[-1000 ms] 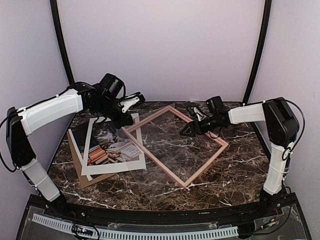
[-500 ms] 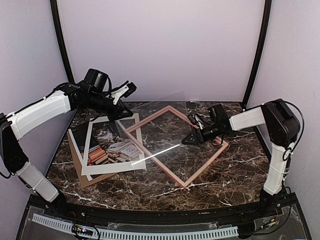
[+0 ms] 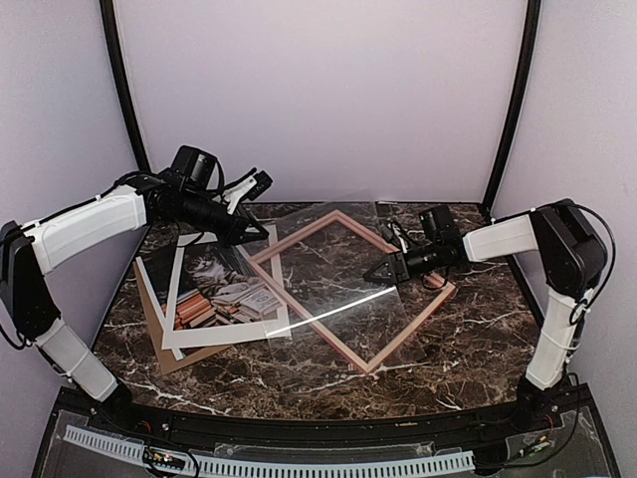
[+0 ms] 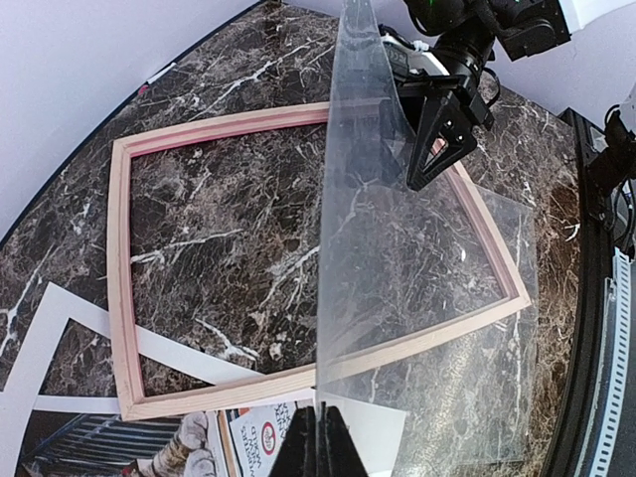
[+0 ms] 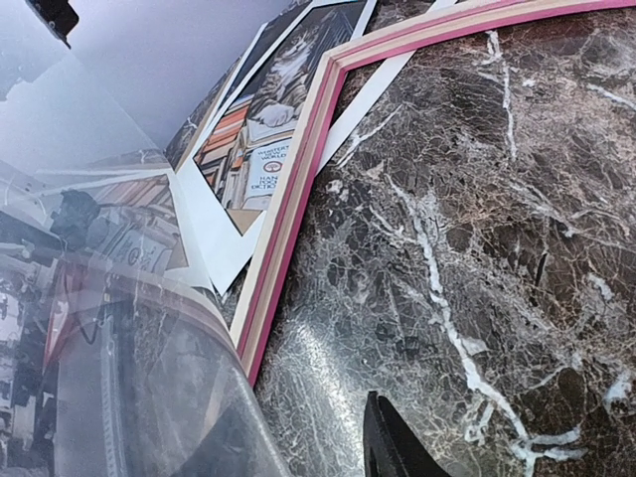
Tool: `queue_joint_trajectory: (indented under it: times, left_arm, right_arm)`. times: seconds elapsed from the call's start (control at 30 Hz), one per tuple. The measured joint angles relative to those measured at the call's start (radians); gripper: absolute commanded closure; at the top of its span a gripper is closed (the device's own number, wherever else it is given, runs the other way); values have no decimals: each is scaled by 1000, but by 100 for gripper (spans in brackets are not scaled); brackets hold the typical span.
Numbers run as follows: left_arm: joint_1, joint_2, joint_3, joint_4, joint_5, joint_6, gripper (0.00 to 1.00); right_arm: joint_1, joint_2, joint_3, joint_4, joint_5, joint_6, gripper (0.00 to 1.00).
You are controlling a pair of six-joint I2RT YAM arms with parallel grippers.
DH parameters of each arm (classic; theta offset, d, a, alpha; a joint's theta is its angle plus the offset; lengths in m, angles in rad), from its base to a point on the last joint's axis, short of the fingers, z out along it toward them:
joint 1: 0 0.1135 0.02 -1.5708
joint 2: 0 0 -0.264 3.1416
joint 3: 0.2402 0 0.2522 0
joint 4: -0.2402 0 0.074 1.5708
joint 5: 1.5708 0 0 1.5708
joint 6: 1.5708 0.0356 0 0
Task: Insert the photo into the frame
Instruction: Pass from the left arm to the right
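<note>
1. The mat (image 3: 229, 332) leaves the photo's (image 3: 221, 295) left edge bare and covers most of the board (image 3: 156, 324).
2. In the left wrist view, the bottom edge cuts off the left gripper (image 4: 320, 449) and most of the photo.
3. In the right wrist view, only the right gripper's (image 5: 308, 447) fingertips show, and the sheet (image 5: 119, 348) blurs what lies behind it.
4. Whether those fingertips touch the sheet cannot be told.

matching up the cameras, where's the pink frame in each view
top external: the frame lies as a diamond mid-table.
left wrist: the frame fills the centre.
right wrist: two rails of the frame meet near the top, one running to the top right, the other to the lower left.
shared landmark: the photo beside the frame, in all three.
</note>
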Motion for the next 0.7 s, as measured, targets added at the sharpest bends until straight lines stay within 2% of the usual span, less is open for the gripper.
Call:
queue_joint_trajectory:
  times: [0.1,0.2,0.47,0.7]
  left_arm:
    - [3,13,-8,2,8,-2,100]
    - [8,23,-12,3,12,-5,100]
    - [22,29,-26,13,30,-21,100]
    - [37,29,-56,28,55,-49,100]
  right_arm:
    - [0,-3,0,2,-7,5,71]
    - [0,-3,0,0,-16,8,73]
    - [0,-5,0,8,-18,18,65]
    - [0,-5,0,47,-35,40,70]
